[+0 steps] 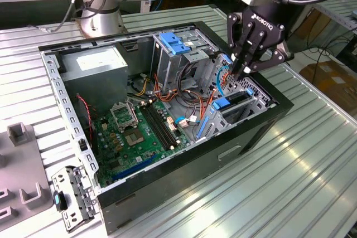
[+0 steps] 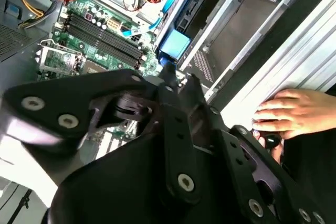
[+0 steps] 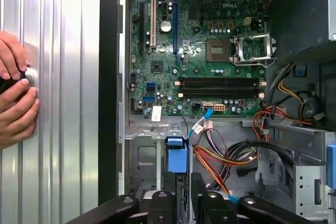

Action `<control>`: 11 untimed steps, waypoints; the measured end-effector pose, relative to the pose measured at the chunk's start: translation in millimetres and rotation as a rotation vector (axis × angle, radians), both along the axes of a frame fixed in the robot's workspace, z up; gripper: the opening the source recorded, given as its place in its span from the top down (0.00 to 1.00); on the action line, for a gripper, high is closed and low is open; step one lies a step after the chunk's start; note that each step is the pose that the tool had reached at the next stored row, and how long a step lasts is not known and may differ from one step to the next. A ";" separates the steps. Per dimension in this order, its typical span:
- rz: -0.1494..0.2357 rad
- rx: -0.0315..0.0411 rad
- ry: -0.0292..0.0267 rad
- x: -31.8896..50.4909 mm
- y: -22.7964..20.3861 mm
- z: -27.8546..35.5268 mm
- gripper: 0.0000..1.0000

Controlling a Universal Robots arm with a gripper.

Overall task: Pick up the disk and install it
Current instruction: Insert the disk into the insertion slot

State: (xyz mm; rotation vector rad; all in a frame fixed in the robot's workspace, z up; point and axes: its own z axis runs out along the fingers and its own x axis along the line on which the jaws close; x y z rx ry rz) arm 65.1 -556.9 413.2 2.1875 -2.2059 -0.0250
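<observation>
Disk (image 3: 177,160) edge-up in bay (image 1: 261,100) | pincer (image 1: 244,72) tips closing, right over it | contact unclr

Open computer case (image 1: 167,193) lying on its side on a ridged metal table (image 1: 295,176).
Inside, a green motherboard (image 1: 139,132) is lying flat on the case floor, its black memory slots (image 3: 220,87) running beside the processor socket (image 3: 216,49). A grey power-supply box (image 1: 97,68) is sitting in the corner towards the exterior view's left. Orange, red and yellow cables (image 1: 181,96) are trailing between the board and a grey drive cage (image 1: 167,65), which is carrying a blue plastic latch (image 1: 175,43) on top. Outside the case, a grey metal bracket (image 1: 72,199) is lying flat on the table near the case's corner, just beside pale grey moulded fixtures (image 1: 19,165).
</observation>
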 end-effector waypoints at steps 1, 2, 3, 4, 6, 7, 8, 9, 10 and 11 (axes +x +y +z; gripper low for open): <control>0.000 0.0000 0.0000 1.0 0.0 -1.9 0.76; 0.000 0.0000 0.0000 3.2 0.0 -5.2 0.82; 0.000 0.0001 0.0000 6.6 0.0 -9.4 0.89; 0.000 -0.0001 0.0000 8.4 -0.2 -12.3 0.89; 0.000 0.0000 0.0000 10.0 -0.4 -16.1 0.89; 0.000 0.0000 0.0000 11.2 -0.5 -19.6 0.89; 0.000 -0.0001 0.0000 11.4 -0.5 -21.4 0.89; 0.000 0.0002 -0.0001 11.4 -0.5 -23.3 0.89; 0.000 -0.0001 -0.0003 11.4 -0.5 -23.4 0.89; 0.000 -0.0002 -0.0003 11.4 -0.5 -23.4 0.89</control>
